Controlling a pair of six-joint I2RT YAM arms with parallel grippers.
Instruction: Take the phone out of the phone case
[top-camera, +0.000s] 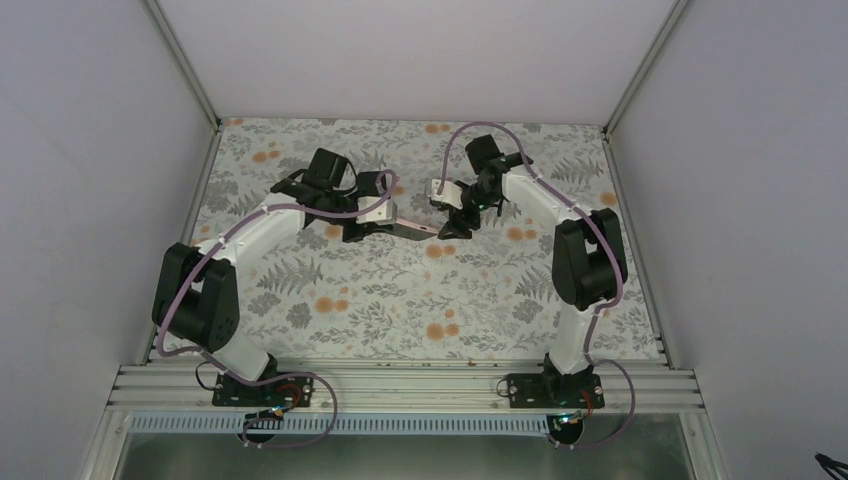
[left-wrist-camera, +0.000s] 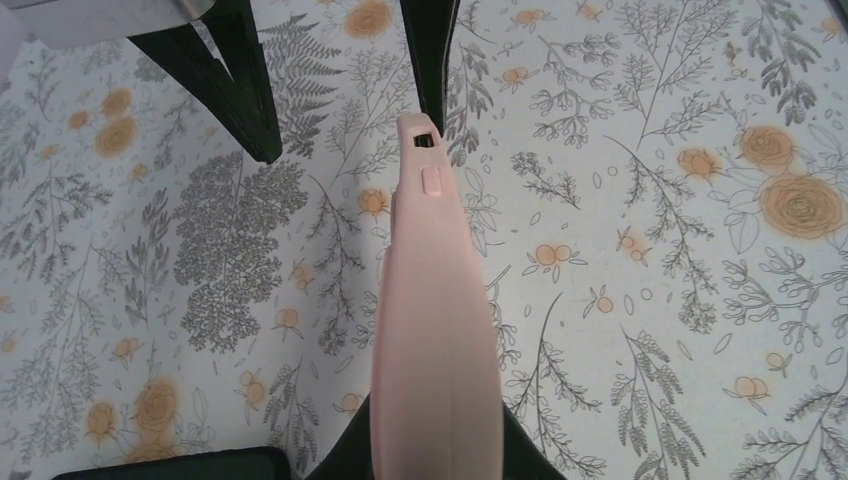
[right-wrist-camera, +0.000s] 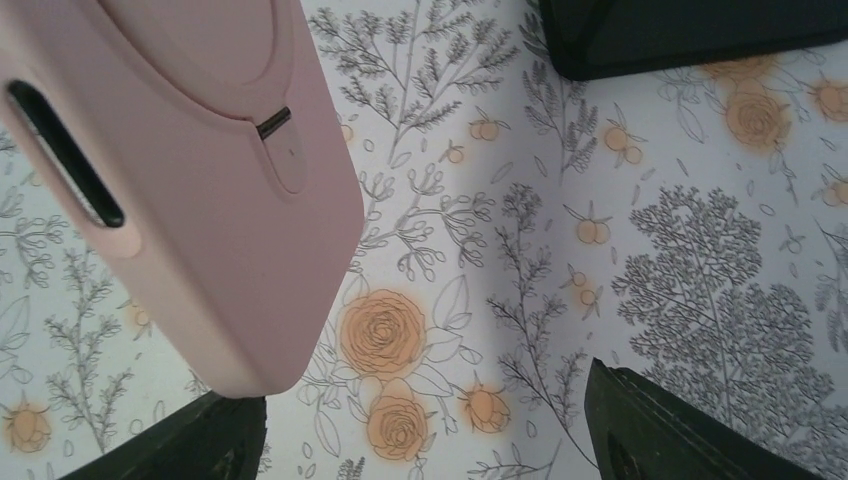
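My left gripper (top-camera: 388, 216) is shut on a pink phone case (top-camera: 416, 230) and holds it edge-up above the table. In the left wrist view the case (left-wrist-camera: 435, 330) runs up from between the jaws (left-wrist-camera: 437, 462). My right gripper (top-camera: 453, 224) is open at the case's far end. In the right wrist view the case (right-wrist-camera: 190, 200) hangs over the left finger (right-wrist-camera: 200, 440) and no finger presses it. A black flat slab with a rounded corner, apparently the phone (right-wrist-camera: 700, 30), lies on the table; it also shows in the left wrist view (left-wrist-camera: 170, 465).
The floral table cloth (top-camera: 400, 300) covers the whole table. Grey walls close in the left, right and back sides. The right gripper's black fingers (left-wrist-camera: 235, 90) show at the top of the left wrist view.
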